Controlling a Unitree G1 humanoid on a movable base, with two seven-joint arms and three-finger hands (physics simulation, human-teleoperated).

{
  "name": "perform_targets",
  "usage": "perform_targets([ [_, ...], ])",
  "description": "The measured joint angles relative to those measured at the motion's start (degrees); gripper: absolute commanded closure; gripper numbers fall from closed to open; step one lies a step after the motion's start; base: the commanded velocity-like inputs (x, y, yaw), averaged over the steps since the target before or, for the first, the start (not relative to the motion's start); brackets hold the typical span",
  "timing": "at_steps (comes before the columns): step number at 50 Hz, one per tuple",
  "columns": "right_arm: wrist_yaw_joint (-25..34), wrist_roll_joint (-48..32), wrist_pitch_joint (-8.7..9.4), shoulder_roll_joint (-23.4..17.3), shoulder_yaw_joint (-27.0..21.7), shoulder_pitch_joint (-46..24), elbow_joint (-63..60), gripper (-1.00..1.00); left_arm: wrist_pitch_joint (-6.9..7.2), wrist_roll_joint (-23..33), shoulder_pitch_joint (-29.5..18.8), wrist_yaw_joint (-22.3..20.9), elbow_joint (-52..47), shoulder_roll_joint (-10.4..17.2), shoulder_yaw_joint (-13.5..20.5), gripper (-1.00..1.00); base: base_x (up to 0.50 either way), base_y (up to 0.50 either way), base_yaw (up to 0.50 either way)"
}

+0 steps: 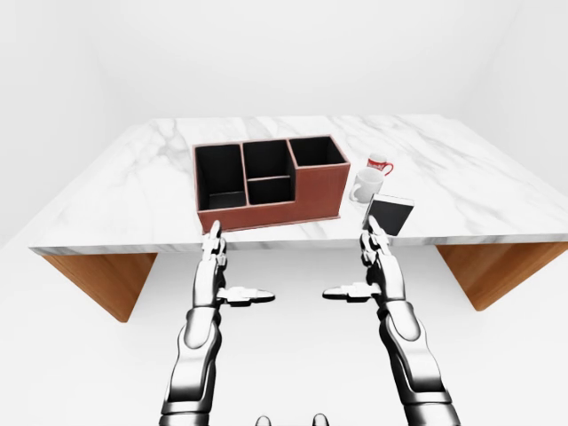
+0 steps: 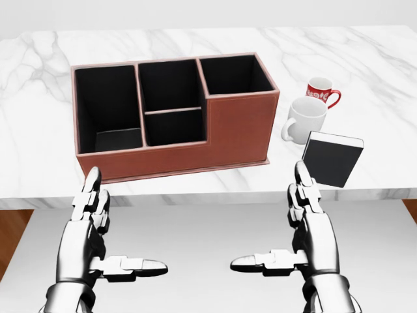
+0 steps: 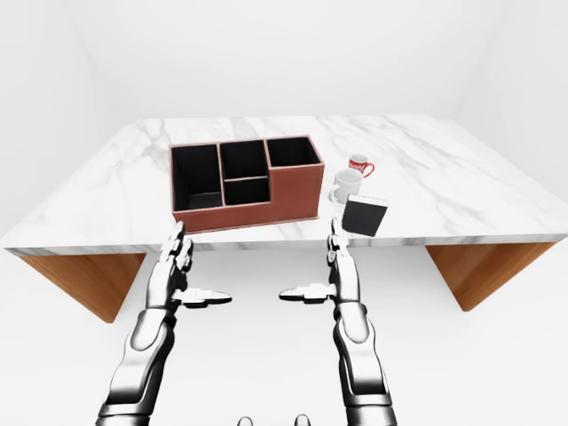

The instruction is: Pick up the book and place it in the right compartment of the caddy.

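Observation:
A black book (image 2: 332,158) with a white page edge stands near the table's near edge, right of the caddy. The brown caddy (image 2: 240,127) has black compartments; its right compartment (image 2: 234,74) is the tall one. My right hand (image 2: 296,222) is open, held below the table edge, just under and left of the book, not touching it. My left hand (image 2: 104,228) is open too, below the caddy's left end. Both thumbs point inward.
A white mug (image 2: 303,119) and a red mug (image 2: 322,91) stand close behind the book, right of the caddy. The marble table (image 1: 133,186) rests on wooden legs (image 1: 102,280). White floor lies below my hands.

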Motion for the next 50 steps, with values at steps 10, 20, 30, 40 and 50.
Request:
perform_targets([
  [10,0.99,0.95,1.01,-0.59,-1.21,-0.02,-1.2,-1.0,0.34,-0.14,-0.1,-0.69,-0.05,0.45,0.85,-1.0,0.0,0.0,0.0],
  [20,1.27,0.93,4.55,-1.22,-2.54,0.5,-9.69,-1.0,3.67,-1.29,0.13,-0.95,-4.85,0.95,2.26,-1.0,0.0,0.0,0.0],
  [30,1.5,3.29,4.55,-2.86,-9.12,0.39,-24.23,-1.0,4.84,-4.38,-0.49,-0.03,-15.27,3.09,8.92,-1.0,0.0,0.0,0.0],
  [40,1.4,7.18,4.55,-4.56,-16.45,0.07,-33.58,-1.0,4.84,-8.61,-1.1,3.62,-23.24,4.98,16.22,-1.0,0.0,0.0,0.0],
  [50,1.25,9.08,4.55,-5.4,-19.73,0.0,-37.45,-1.0,4.84,-10.81,-1.23,6.01,-26.73,5.89,19.48,-1.0,0.0,0.0,0.0],
])
